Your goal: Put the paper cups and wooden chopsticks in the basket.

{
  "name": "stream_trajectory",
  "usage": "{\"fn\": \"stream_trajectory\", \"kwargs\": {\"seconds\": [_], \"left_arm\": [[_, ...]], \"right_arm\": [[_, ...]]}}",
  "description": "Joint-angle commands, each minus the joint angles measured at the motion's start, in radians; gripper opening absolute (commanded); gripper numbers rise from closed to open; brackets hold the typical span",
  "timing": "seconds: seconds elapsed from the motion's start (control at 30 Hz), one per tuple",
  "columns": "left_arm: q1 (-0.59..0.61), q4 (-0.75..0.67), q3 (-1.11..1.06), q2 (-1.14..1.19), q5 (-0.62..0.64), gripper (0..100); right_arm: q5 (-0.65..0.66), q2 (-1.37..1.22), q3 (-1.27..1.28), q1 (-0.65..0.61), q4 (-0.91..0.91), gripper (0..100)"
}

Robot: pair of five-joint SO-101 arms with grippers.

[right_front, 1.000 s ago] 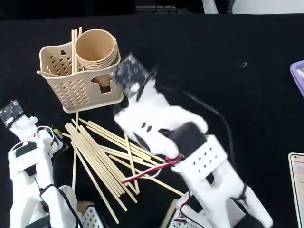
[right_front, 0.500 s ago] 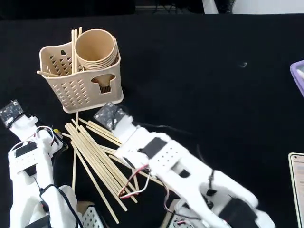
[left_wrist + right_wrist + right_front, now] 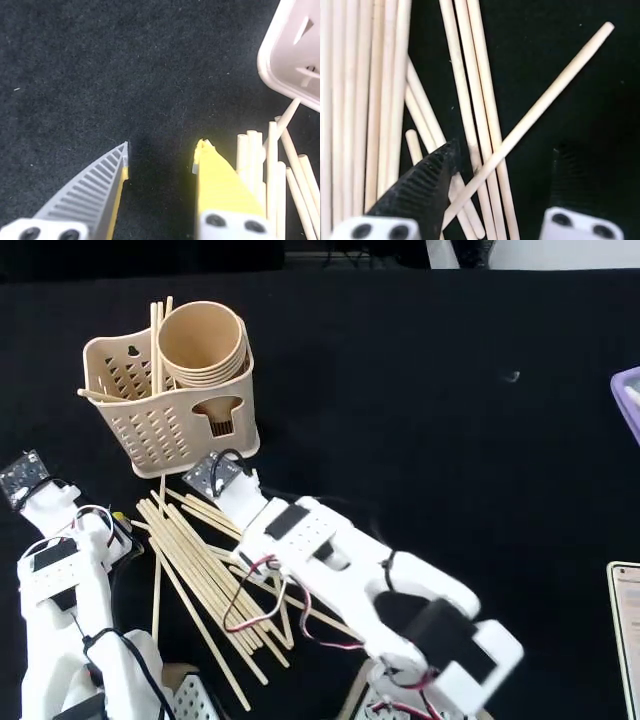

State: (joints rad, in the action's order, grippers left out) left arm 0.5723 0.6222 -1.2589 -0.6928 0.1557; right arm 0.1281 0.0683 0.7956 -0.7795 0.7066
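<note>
A beige perforated basket (image 3: 150, 430) stands at the back left with stacked paper cups (image 3: 200, 340) and a few wooden chopsticks (image 3: 157, 335) in it. Several loose chopsticks (image 3: 200, 560) lie fanned on the black table in front of it. My right arm (image 3: 300, 540) stretches low over this pile. My right gripper (image 3: 506, 147) hangs open just above the sticks (image 3: 465, 100), one slanted stick crossing between its fingers. My left arm (image 3: 55, 570) is at the front left. My left gripper (image 3: 164, 145) is open over bare cloth, beside the stick ends (image 3: 272, 170) and the basket's corner (image 3: 285, 55).
A purple container (image 3: 628, 395) pokes in at the right edge, with a white flat item (image 3: 626, 625) below it. Perforated arm bases (image 3: 190, 698) sit at the front edge. The right arm's cables (image 3: 255, 590) loop over the pile.
The right arm has swung from beside the basket down and forward, and now lies low over the loose chopsticks. The left arm has kept still.
</note>
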Motion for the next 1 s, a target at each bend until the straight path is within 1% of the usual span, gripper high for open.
{"fn": "stream_trajectory", "kwargs": {"seconds": [0.0, 0.1, 0.17, 0.23, 0.33, 0.37, 0.47, 0.57, 0.77, 0.87, 0.93, 0.97], "left_arm": [[-0.002, -0.014, 0.001, -0.014, -0.003, 22], [-0.002, -0.014, 0.001, -0.014, -0.003, 22], [-0.002, -0.014, 0.001, -0.014, -0.003, 22], [-0.002, -0.014, 0.001, -0.014, -0.003, 22], [-0.002, -0.014, 0.001, -0.014, -0.003, 22], [-0.002, -0.014, 0.001, -0.014, -0.003, 22], [-0.002, -0.014, 0.001, -0.015, -0.003, 22], [-0.002, -0.014, 0.001, -0.017, -0.003, 22], [-0.002, -0.014, 0.001, -0.017, -0.003, 22], [-0.002, -0.014, 0.001, -0.017, -0.003, 22], [-0.002, -0.014, 0.001, -0.017, -0.003, 22], [-0.002, -0.014, 0.001, -0.017, -0.003, 22]], "right_arm": [[0.015, -0.058, -0.085, -0.015, -0.006, 28.9], [0.015, -0.09, -0.108, -0.015, -0.003, 28.6], [0.017, -0.097, -0.111, -0.018, -0.002, 25.0], [0.021, -0.102, -0.111, -0.02, -0.002, 17.2], [0.104, -0.101, -0.11, -0.02, 0.021, 3.1], [0.132, -0.102, -0.113, -0.02, 0.049, 0.7], [0.178, -0.102, -0.117, -0.002, 0.121, 4.7], [0.204, -0.104, -0.117, 0.031, 0.164, 6.6], [0.222, -0.104, -0.116, 0.046, 0.173, 15.4], [0.222, -0.105, -0.117, 0.044, 0.173, 14.0], [0.238, -0.105, -0.116, 0.044, 0.173, 10.5], [0.267, -0.105, -0.114, 0.044, 0.175, 7.0]]}}
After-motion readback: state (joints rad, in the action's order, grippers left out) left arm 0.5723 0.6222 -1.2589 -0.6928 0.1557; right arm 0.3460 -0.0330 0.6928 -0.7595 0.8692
